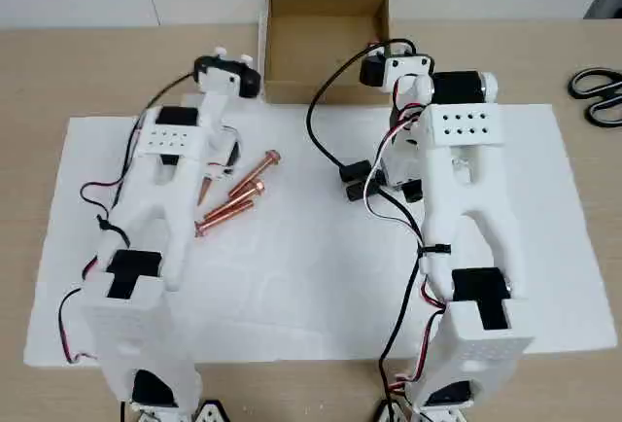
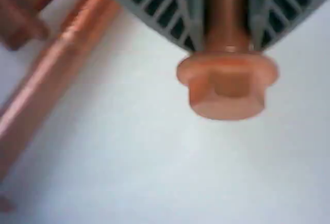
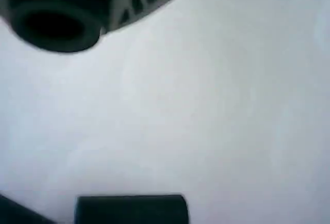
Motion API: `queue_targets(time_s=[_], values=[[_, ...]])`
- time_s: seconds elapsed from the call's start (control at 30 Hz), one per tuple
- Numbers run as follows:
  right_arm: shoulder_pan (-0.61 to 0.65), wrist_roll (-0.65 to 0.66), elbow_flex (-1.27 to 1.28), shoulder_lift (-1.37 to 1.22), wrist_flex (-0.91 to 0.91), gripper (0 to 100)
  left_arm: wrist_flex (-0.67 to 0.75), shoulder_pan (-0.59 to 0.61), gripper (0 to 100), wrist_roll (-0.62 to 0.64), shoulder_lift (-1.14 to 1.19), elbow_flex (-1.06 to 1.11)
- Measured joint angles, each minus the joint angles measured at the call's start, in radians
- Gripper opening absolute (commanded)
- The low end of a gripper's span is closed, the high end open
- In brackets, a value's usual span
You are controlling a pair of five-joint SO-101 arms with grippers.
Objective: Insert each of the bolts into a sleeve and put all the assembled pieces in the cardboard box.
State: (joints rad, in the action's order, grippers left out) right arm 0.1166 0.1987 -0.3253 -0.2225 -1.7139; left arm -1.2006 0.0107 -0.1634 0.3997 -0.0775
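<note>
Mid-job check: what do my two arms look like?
Left arm and right arm: white shells, black servo blocks, a grid of small holes near each wrist, loose red, black and white cables. Left pincer fingers are grey, ribbed plastic.

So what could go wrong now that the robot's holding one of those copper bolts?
1. The left hand pinches the bolt by its shank with the head sticking out, so it could slip or tilt.
2. The sleeve in the right hand has a small hole, so the bolt may miss if the two aren't lined up.
3. The loose bolts lie right beside the left hand and might get knocked and roll.
</note>
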Motion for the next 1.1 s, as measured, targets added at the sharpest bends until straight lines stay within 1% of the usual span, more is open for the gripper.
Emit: queue_targets(time_s=[0.2,0.43,0.57,0.63,0.73,0.93,1.1], values=[[0.000,0.000,0.000,0.000,0.000,0.3,-0.153,-0.003,1,0.000,0.000,-0.150],[0.011,0.000,0.000,0.000,0.000,0.3,-0.440,-0.002,1,0.000,0.000,-0.431],[0.005,0.000,0.000,0.000,0.000,0.3,-0.520,-0.018,1,0.006,0.000,-0.439],[0.006,0.000,0.000,0.000,0.000,0.3,-0.525,-0.054,1,0.011,0.000,-0.399],[0.009,0.000,0.000,0.000,0.000,0.3,-0.505,-0.112,1,0.058,0.002,-0.308],[0.009,0.000,0.000,0.000,0.000,0.3,-0.345,-0.224,1,0.157,0.000,-0.120],[0.009,0.000,0.000,0.000,0.000,0.3,-0.229,-0.284,1,0.184,0.002,0.002]])
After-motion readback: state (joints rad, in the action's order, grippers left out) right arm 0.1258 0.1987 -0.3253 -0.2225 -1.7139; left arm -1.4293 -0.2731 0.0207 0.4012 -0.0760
